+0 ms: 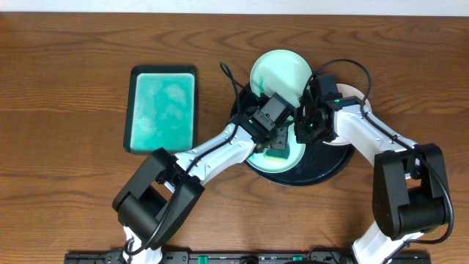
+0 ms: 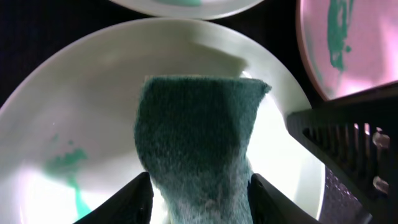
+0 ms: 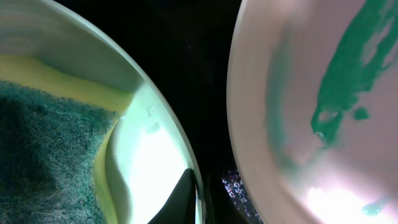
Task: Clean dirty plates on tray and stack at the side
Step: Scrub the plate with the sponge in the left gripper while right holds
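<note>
Nearest me, the black tray sits on the counter between my two arms. The near plate lies in it, on the side closest to the arm bases. The left jaws are closing around a green sponge, one finger against each flank, and the sponge hangs onto the middle of that plate. Its yellow backing shows in the right wrist view. A teal smear marks the plate left of the sponge.

Just to the right, the right jaws are closed tight and seem to be pinching the near plate's rim; one dark fingertip lies inside the rim, and I cannot make out the other.

Further right, across a strip of bare black tray, lies a second plate. It looks pinkish and carries a teal streak, and from above the right arm hides most of it.

Farther off, a pale mint third plate lies over the tray's far edge, partly past the rim.

Well to the left, apart from all this, a teal rectangular tray with a dark rim rests on the counter.
</note>
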Robot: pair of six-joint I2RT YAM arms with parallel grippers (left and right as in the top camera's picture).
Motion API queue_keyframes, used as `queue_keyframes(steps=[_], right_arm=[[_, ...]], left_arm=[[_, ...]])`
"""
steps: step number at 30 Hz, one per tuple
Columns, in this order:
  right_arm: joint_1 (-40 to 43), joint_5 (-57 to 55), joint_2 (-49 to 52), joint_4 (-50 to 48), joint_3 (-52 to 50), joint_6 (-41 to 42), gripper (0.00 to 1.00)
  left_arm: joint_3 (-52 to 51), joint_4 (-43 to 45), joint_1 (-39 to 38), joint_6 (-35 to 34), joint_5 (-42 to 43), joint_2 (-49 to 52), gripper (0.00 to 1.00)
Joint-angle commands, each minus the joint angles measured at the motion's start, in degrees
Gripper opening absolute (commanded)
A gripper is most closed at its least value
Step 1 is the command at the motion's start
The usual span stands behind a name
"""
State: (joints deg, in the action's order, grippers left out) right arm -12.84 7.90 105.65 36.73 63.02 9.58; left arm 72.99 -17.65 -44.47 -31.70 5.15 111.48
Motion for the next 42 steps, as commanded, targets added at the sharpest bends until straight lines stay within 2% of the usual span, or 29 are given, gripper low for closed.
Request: queue_keyframes(steps=[1,8,9,12,17,24,31,35,42], right_arm=[[-0.3,0.1,0.2,0.4,0.0,-0.5,0.04],[-0.4,0.1,0.2,0.5,0.0,-0.4,0.03],[-0.4,0.1,0.2,0.4,0.0,-0.4,0.03],[-0.4,0.1,0.2,0.4,0.0,-0.4,0.03],[-0.3,0.1,0.2,0.6,0.0,-0.4,0.03],[-0.3,0.1,0.2,0.6,0.0,-0.5,0.03],[-0.3,0.0,0.2,0.6,-0.2,-0.5,0.03],[-0.3,0.0,0.2,0.4,-0.6,-0.5,0.03],[-0.3,0.0,0.3,-0.1,-1.0,-0.5,0.03]], left_arm=[[-0.1,0.5,0.0,-1.9,-1.7,2.5,0.5],[-0.1,1.3,0.0,-4.1,-1.4,4.4,0.49],[-0.1,1.3,0.0,-4.0,-1.5,4.4,0.46],[-0.1,0.2,0.0,-3.9,-4.8,4.4,0.27],[-0.1,-4.2,0.0,-3.9,-13.0,4.4,0.11],[-0.1,-9.6,0.1,-3.9,-27.3,4.4,0.09],[0.1,-9.3,1.8,-1.4,-28.7,2.9,0.09],[0.1,-8.8,3.9,-1.3,-22.7,-0.3,0.08],[0.1,-3.1,6.6,-1.3,11.6,-2.3,0.08]])
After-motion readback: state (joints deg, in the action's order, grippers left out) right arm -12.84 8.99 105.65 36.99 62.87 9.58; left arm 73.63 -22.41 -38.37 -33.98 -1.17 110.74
